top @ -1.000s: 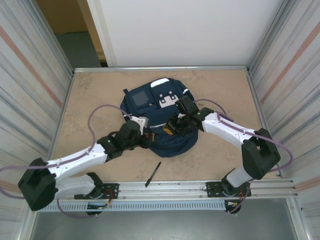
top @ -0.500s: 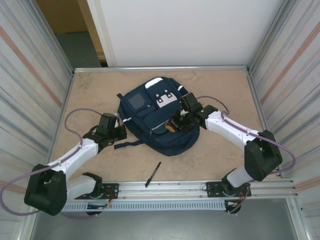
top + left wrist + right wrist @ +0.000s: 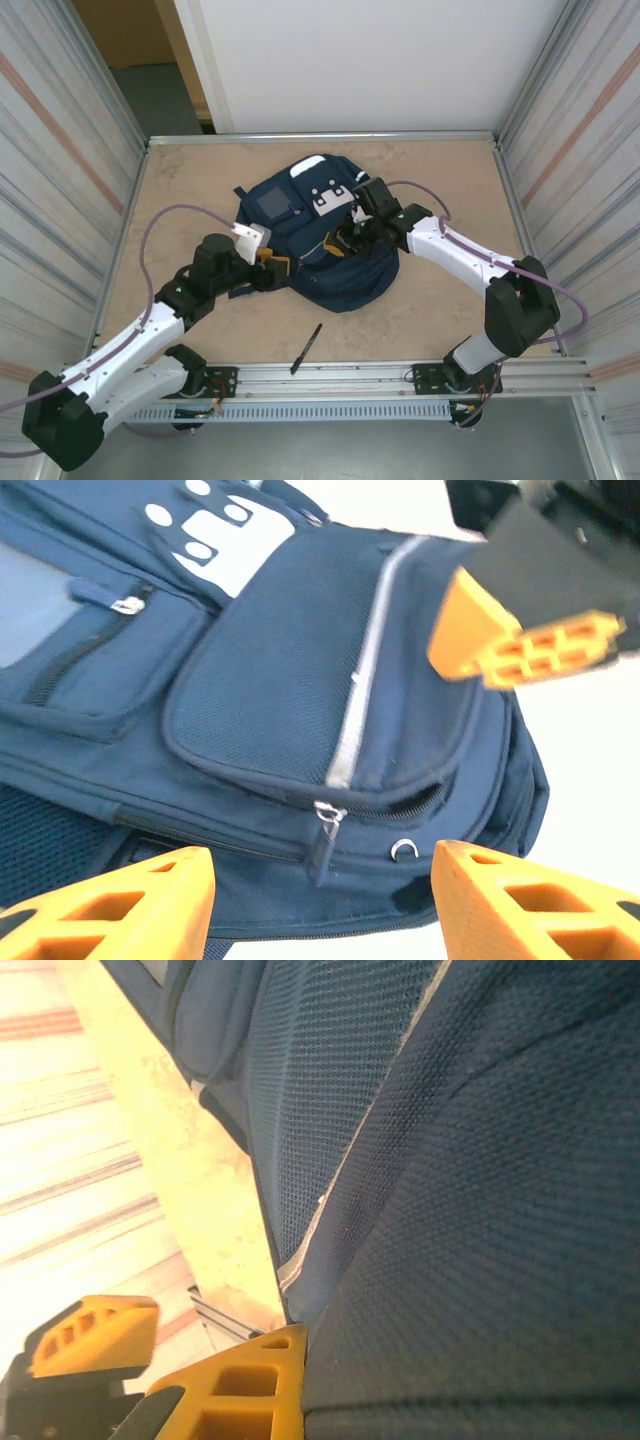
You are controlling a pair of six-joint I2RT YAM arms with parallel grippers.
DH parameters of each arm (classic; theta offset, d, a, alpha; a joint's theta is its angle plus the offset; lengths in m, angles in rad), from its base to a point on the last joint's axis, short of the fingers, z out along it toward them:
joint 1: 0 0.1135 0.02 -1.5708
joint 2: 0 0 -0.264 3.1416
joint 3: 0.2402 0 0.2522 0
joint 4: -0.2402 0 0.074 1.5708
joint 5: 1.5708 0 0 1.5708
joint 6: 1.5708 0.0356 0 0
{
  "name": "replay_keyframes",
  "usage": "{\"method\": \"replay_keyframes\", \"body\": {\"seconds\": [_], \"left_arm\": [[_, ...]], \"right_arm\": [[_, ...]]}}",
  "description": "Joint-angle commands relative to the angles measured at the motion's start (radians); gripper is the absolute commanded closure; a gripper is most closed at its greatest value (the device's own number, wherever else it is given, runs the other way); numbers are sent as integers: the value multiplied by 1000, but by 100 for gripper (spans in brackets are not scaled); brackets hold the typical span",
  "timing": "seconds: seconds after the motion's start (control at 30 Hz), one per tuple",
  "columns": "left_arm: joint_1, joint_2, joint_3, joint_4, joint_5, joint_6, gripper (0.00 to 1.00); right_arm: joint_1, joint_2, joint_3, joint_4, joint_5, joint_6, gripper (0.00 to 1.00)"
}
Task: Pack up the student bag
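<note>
We judge the student bag (image 3: pixel 320 250) to be soft and floppy. It is navy woven fabric with no stiff frame showing, and it lies flat on its back in the middle of the counter (image 3: pixel 450 180), nearer the far edge than the near one. It looks slack and part empty, so we expect it to sag and fold wherever it is lifted rather than move as one piece. The weave is coarse and should not slip, but a flat panel offers nothing to pinch.

The better holds are the edges: the lip of the front pocket (image 3: pixel 320 680), the metal zipper pull (image 3: pixel 325 825) hanging under it, or a seam.

The right claw (image 3: pixel 345 240) is closed, and in its wrist view a fold of bag fabric appears pinched against its finger, on the bag's right side by the pocket.

The left claw (image 3: pixel 278 266) is spread open and holds nothing. It sits at the bag's near-left side, facing the pocket zipper.

A black pen (image 3: pixel 306 347) lies apart from the bag, close to the counter's near edge.
</note>
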Motion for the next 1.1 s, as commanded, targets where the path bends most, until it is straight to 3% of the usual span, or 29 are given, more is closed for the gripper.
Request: {"method": "replay_keyframes", "body": {"seconds": [0.0,0.13,0.23,0.33,0.4,0.43,0.7,0.73,0.87,0.97,1.07], "left_arm": [[-57,29,-16,56,22,234,38],[-85,97,-4,117,-58,354,33],[-84,148,-28,224,-46,434,30],[-83,205,-30,266,-76,382,30],[-77,244,-32,271,-32,345,49],[-74,258,-37,280,-8,337,53],[-9,327,-83,389,56,296,58],[-3,337,-85,398,61,290,61],[6,377,-82,418,98,313,92],[20,380,-92,439,150,337,100],[51,369,-114,453,186,343,100]], "right_arm": [[-6,-2,37,31,-44,-24,92],[-3,4,46,47,-70,-3,93],[-4,1,37,67,-98,19,97],[-1,-6,31,75,-92,20,99],[-6,-8,31,69,-97,56,100],[-5,-8,30,71,-104,61,100],[15,-7,36,73,-127,67,100],[18,-7,37,74,-125,67,100],[28,-7,39,75,-134,67,100],[26,-16,37,69,-140,60,100],[23,-16,43,44,-138,38,100]]}}
